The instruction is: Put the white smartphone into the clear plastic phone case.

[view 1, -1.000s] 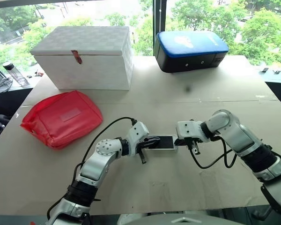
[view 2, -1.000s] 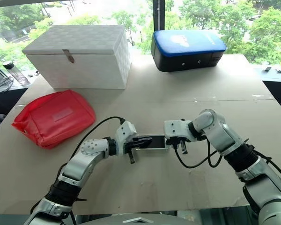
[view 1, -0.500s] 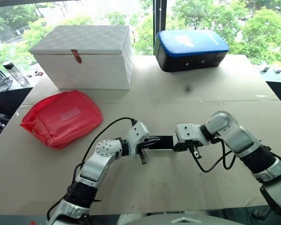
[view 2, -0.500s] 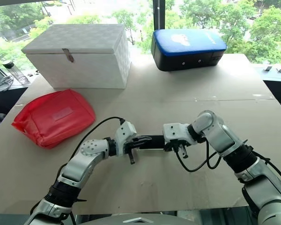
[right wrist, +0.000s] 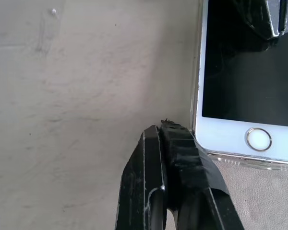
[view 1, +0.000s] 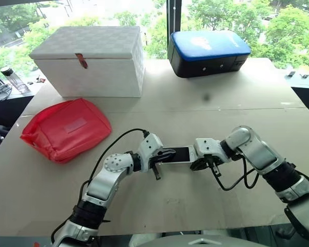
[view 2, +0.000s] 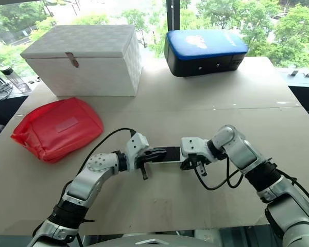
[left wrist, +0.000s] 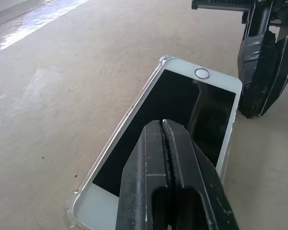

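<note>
The phone point(left wrist: 182, 124) lies screen up inside the clear case point(left wrist: 116, 158) on the desk point(view 1: 195, 206). The left hand point(left wrist: 165, 127), clenched empty, rests its tips on the screen; the right hand point(right wrist: 164, 130), also clenched, sits at the phone's home-button corner.

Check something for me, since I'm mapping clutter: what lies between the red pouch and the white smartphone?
Bare table and the left arm's gripper, wrist and black cable lie between the red pouch and the white smartphone, as the left eye view shows.

Near end of the white smartphone point(left wrist: 182, 120) behind the closed left end effector point(left wrist: 164, 125)
</note>
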You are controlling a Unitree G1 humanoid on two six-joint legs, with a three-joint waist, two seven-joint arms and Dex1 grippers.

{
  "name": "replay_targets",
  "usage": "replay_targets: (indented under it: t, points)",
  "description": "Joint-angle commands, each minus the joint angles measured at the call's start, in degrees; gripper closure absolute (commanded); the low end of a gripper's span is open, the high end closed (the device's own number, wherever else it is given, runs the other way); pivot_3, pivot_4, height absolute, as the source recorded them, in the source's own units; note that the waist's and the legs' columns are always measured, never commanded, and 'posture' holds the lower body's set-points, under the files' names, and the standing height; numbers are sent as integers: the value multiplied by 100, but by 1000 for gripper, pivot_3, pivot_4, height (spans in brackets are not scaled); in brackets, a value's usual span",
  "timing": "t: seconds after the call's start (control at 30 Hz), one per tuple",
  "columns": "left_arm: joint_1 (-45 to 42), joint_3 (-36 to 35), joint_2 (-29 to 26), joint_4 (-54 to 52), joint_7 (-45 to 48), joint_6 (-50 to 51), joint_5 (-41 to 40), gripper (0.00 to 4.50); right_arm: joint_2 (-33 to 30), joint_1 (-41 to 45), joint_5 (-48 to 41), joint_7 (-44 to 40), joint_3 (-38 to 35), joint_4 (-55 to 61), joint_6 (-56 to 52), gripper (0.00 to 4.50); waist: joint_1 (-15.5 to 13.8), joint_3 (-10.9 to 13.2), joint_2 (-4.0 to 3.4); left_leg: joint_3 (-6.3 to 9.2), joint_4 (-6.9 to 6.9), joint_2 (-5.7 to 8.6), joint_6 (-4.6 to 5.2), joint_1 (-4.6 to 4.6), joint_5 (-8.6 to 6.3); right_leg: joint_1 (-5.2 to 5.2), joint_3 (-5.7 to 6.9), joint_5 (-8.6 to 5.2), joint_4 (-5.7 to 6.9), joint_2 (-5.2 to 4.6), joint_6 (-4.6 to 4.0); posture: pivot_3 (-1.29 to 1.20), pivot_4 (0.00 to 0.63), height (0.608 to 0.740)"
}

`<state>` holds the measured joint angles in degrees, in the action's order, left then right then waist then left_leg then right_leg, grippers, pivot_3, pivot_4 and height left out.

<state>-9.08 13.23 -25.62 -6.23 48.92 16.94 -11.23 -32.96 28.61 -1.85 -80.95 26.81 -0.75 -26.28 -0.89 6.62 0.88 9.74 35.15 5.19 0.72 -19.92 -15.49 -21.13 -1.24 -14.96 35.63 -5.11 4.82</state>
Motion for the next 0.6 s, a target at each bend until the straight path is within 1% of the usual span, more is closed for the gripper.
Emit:
replay_targets:
  t: [0.03, 0.07, 0.1, 0.13, 0.2, 0.23, 0.43, 0.53, 0.6]
  points:
    - [117, 87, -30, 34, -23, 129, 52, 4476, 99, -411, -918, -205, -247, 488, -764, 4500, -6, 43, -7, 0, 3, 1, 0, -8, 0, -6, 0, 0, 0, 1, -1, 0, 150, 740]
    - [123, 82, -31, 21, -27, 140, 48, 4476, 96, -421, -1110, -173, -412, 658, -891, 4500, 1, 56, -29, 0, 4, 7, 1, -36, 2, -32, -1, 1, 0, 2, -1, 0, 150, 740]
    - [133, 78, -35, 5, -29, 148, 45, 4476, 82, -431, -1228, -124, -512, 771, -988, 4500, 6, 73, -45, 1, 11, 10, 22, -78, 19, -70, -1, 17, 4, 6, -25, 0, 150, 740]
    - [138, 70, -38, -1, -29, 155, 43, 4476, 49, -436, -1333, -62, -620, 873, -1058, 4500, 9, 81, -50, 1, 13, 13, -7, -107, 37, -107, -4, 23, 12, 4, -34, 0, 150, 740]
    - [133, 59, -44, 14, -22, 155, 37, 4476, -8, -418, -1513, 72, -791, 987, -1209, 4500, 9, 95, -55, 3, 17, 14, -19, -144, 44, -142, -8, 24, 15, -3, -40, 0, 150, 740]
    - [126, 58, -46, 30, -14, 149, 36, 4476, -37, -408, -1579, 117, -852, 1021, -1242, 4500, 9, 98, -55, 8, 29, 19, -21, -180, 45, -171, -5, 25, 15, -2, -42, 0, 150, 740]
    - [83, 74, -52, 109, 27, 87, 44, 4476, -77, -362, -1519, 487, -961, 739, -965, 4500, 4, 133, -31, 7, 52, 51, -20, -198, 45, -178, -4, 27, 12, -38, -41, 0, 150, 740]
    - [75, 86, -48, 114, 48, 51, 38, 4476, -160, -336, -1327, 627, -818, 627, -823, 4500, 6, 139, -32, 9, 53, 51, -20, -197, 45, -178, 2, 27, 15, -35, -40, 0, 150, 740]
    - [75, 107, -76, 90, 117, 2, 25, 4476, -190, -354, -1352, 626, -803, 642, -790, 4500, 7, 140, -32, 10, 53, 51, -19, -195, 46, -177, 4, 26, 19, -33, -40, 0, 150, 740]
